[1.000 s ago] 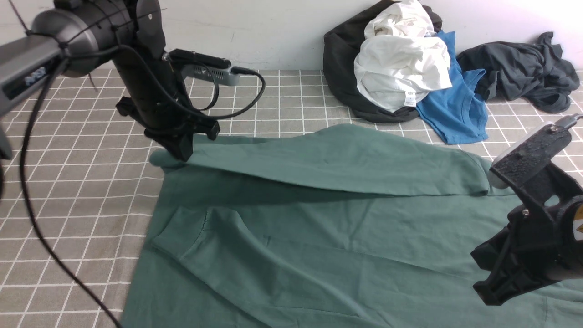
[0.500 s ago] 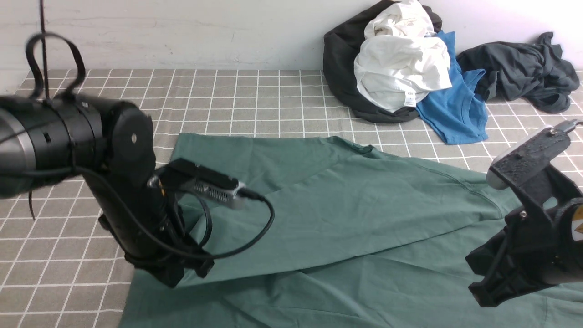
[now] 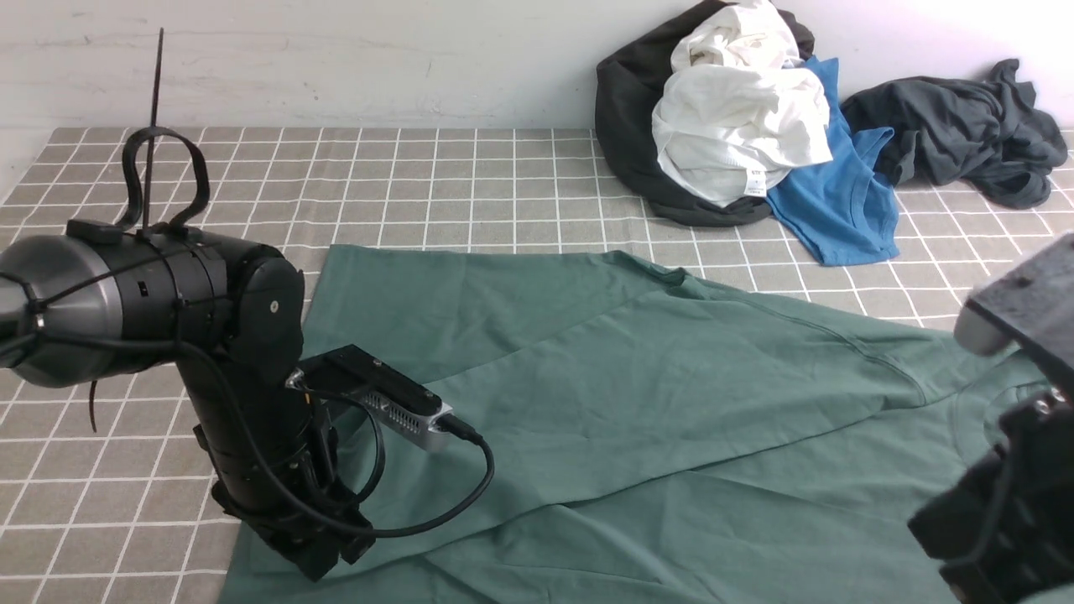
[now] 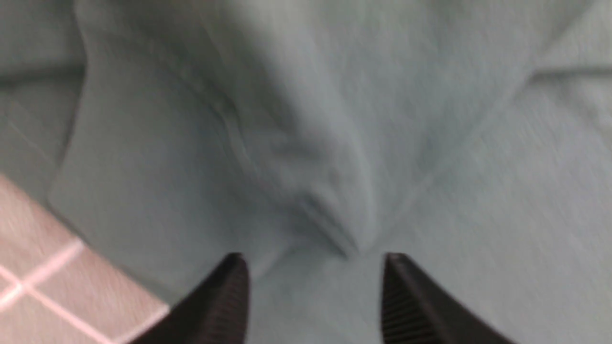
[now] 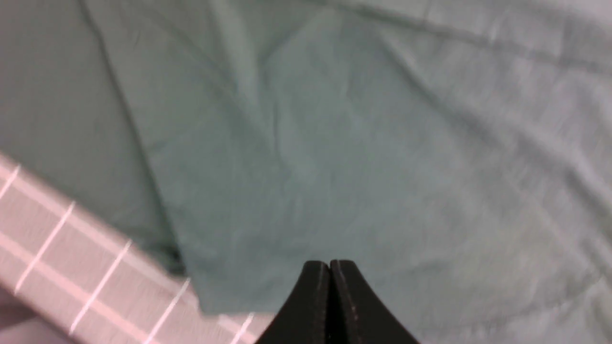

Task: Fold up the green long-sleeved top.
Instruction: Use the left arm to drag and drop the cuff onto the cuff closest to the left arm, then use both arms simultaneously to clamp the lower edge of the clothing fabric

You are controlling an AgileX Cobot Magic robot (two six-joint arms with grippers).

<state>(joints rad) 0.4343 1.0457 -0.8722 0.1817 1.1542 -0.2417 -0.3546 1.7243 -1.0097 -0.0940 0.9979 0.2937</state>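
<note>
Laying the sleeve over the body: left jaws apart, right jaws shut

Lower left of front view: left gripper (image 3: 315, 554) is down at the near left corner of the green long-sleeved top (image 3: 755, 520), tips pointing into the fabric. In the left wrist view its jaws stand well apart. A pinched ridge of green cloth runs up to the gap between them, but nothing is clamped. Judgement: this is a put-down pose, with the cuff end parked where the fold should finish.

Centre: the top lies spread on the checked cloth (image 3: 470, 176) and fills the middle and lower frame, its far edge running across the middle of the frame. One sleeve (image 3: 587, 419) lies diagonally across the body, from the shoulder at right down to the left gripper. Judgement: it lies there so the garment narrows to a rectangle before the body folds. Sleeve stage only, body folds not yet done.

Upper right: white garment (image 3: 738, 126), blue T-shirt (image 3: 839, 201) and dark grey garment (image 3: 956, 126) are heaped by the wall, well apart from the work. Not task items.

Lower right: right gripper (image 5: 329, 267) hangs over the top's right side, fingers pressed together and holding nothing. It does not touch the cloth. Judgement: moving above the top's right side, clear of the sleeve.
</note>
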